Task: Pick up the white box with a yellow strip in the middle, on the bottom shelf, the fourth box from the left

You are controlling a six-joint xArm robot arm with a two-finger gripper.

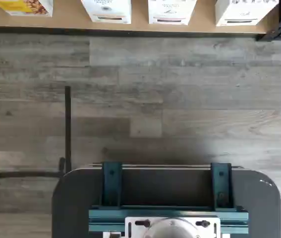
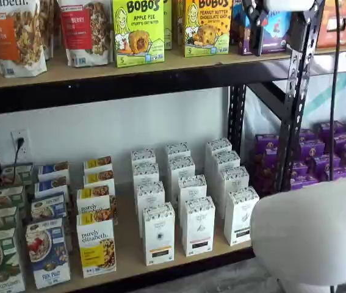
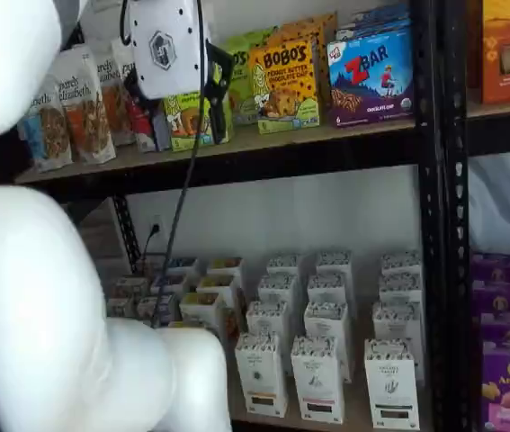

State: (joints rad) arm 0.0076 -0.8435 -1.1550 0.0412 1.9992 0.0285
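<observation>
White box (image 2: 158, 234) with yellow strip: front of its row on the bottom shelf (image 2: 160, 265), just left of two black-strip cartons. Probably light, stiff card; grasp its narrow sides. Gripper (image 3: 216, 85) high above, open.

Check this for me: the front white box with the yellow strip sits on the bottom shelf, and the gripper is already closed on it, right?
Not quite. The white box does sit on the bottom shelf, but the gripper hangs up by the upper shelf, far from it, as a shelf view shows.
</observation>
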